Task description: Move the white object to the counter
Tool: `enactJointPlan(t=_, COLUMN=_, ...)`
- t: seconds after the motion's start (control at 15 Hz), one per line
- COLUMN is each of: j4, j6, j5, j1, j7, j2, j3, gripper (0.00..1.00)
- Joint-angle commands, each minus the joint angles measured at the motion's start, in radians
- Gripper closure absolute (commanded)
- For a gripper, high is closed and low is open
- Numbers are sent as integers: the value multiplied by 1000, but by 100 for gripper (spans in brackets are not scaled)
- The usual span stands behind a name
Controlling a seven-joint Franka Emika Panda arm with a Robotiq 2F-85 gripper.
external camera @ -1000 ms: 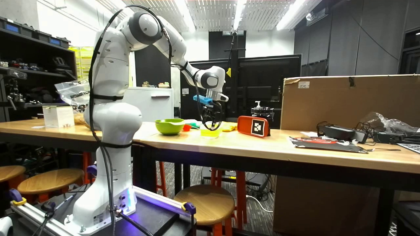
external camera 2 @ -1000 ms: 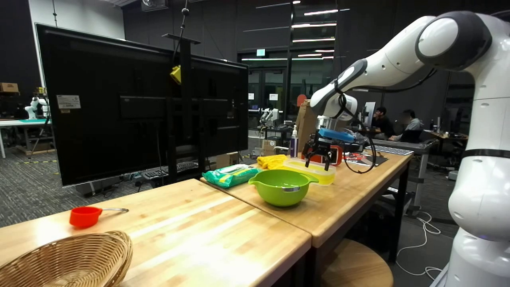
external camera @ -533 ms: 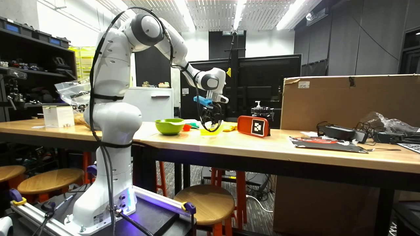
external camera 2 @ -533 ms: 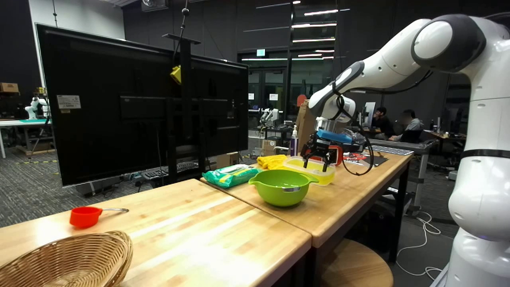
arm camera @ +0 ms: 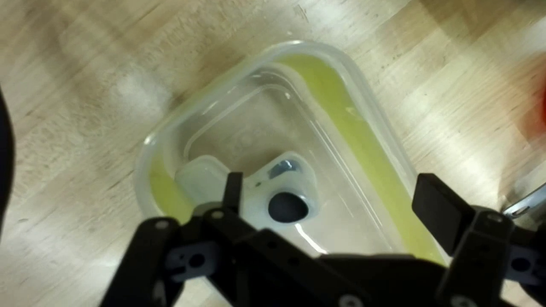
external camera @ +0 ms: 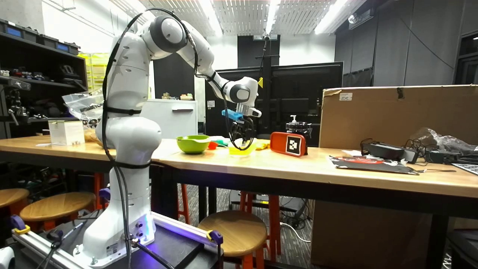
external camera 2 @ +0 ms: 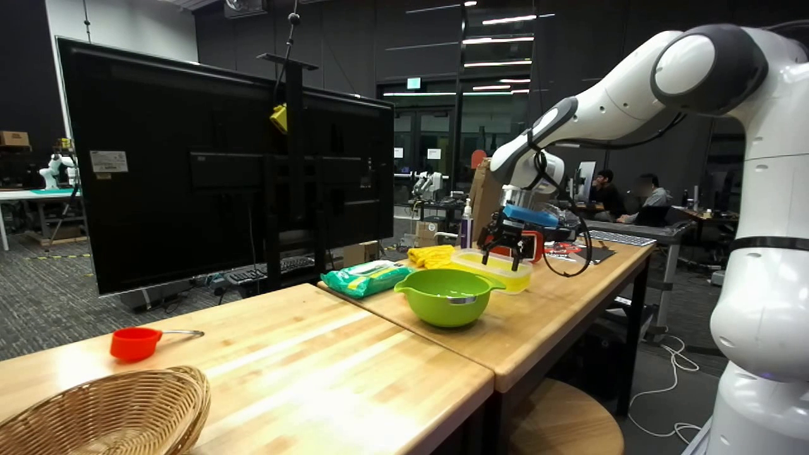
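The white object [arm camera: 256, 202] lies inside a clear and yellow container [arm camera: 362, 140]. It is whitish with a round dark opening. The container also shows in both exterior views [external camera: 239, 151] [external camera 2: 515, 283] on the light-brown wooden counter [external camera: 317, 164] [external camera 2: 569, 300]. My gripper [arm camera: 337, 199] is open, with nothing between its fingers. In the wrist view its left finger overlaps the white object and its right finger overlaps the container's wall. In both exterior views the gripper [external camera: 242, 136] [external camera 2: 500, 258] is low over the container. Whether it touches anything I cannot tell. The white object is hidden in an exterior view.
A green bowl [external camera 2: 449, 300] stands close beside the container. A green wipes pack [external camera 2: 366, 279], a yellow cloth [external camera 2: 433, 256] and a red case [external camera: 287, 144] are nearby. A red cup [external camera 2: 136, 344] and a wicker basket [external camera 2: 107, 411] lie on the adjoining table.
My gripper has come down slightly toward the container, then shifted a little sideways. The container appears to have shifted very slightly. The gripper stays open.
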Motion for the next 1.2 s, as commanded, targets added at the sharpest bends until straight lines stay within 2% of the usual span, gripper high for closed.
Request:
enactJointPlan(t=0.0, j4=19, j6=15, j5=17, j1=-22, j7=-65, j2=0, j3=17, gripper=0)
enactJointPlan(t=0.67, j4=34, j6=8, j5=-2, j1=-19, j7=-52, j2=0, j3=17, gripper=0)
enactJointPlan(t=1.13, j4=31, j6=35, j5=-46, j1=-14, j7=170, j2=17, j3=11, gripper=0)
